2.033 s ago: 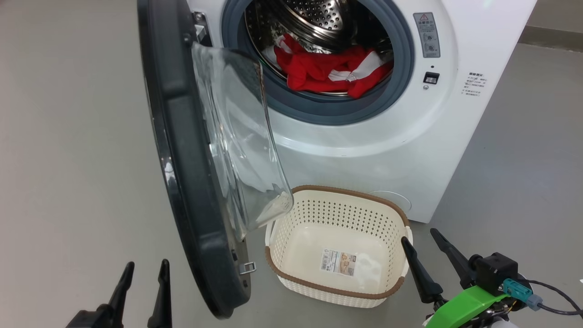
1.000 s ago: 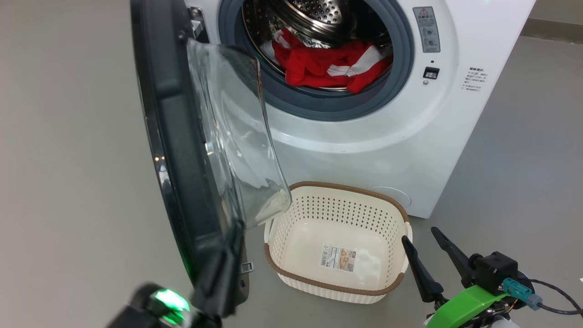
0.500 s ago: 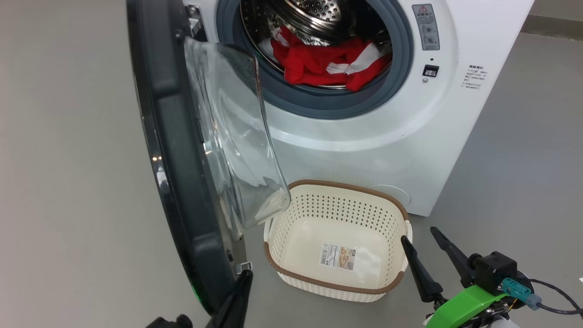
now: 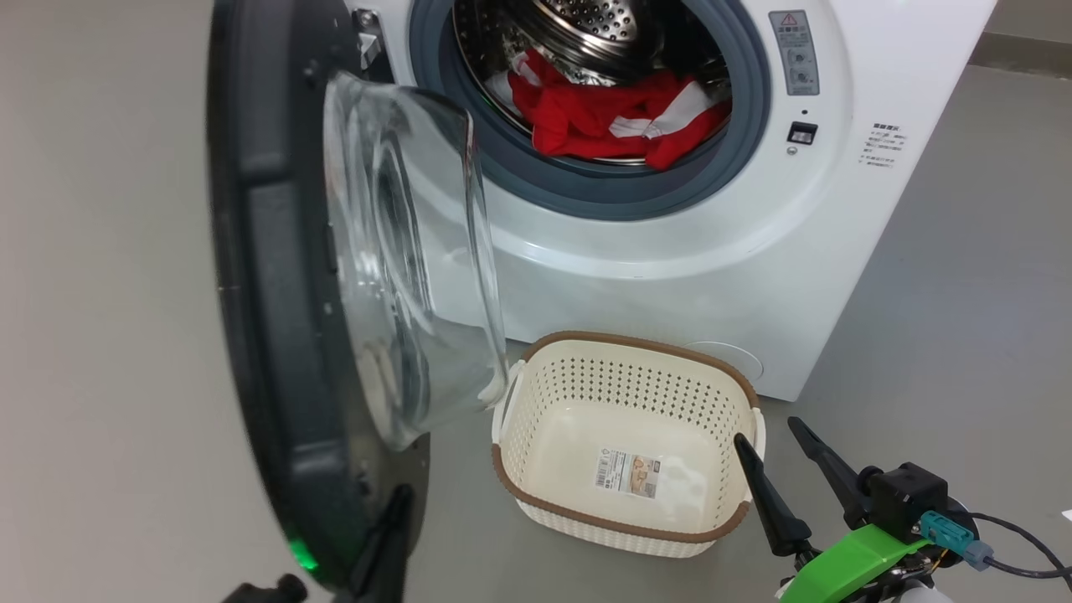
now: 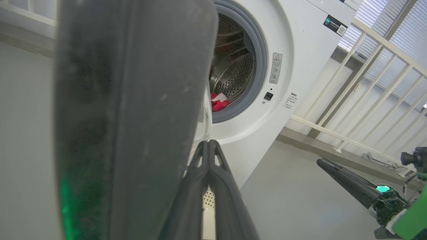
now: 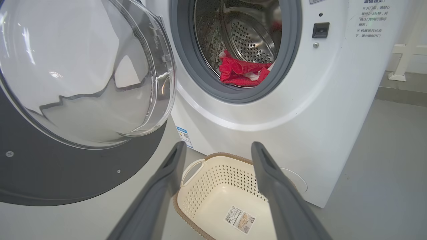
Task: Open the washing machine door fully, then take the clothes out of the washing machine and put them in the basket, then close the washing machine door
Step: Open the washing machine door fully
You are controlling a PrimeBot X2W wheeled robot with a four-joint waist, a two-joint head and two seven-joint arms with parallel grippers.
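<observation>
Railing [image 5: 387, 45] in left wrist view; left pincer [image 5: 209, 143] pressed together by door [image 5: 126, 100], right pincer [image 6: 218, 146] spread.

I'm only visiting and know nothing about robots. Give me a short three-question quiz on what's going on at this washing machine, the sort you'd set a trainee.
1. Which gripper is shut, its fingers together beside the lower edge of the washing machine door?
2. True or false: the basket holds nothing but a label sticker.
3. Where do the clothes lie?
A. in the basket
B. inside the washing machine
C. draped over the washing machine door

Key: 1, the left gripper; 2, true; 3, B.
</observation>
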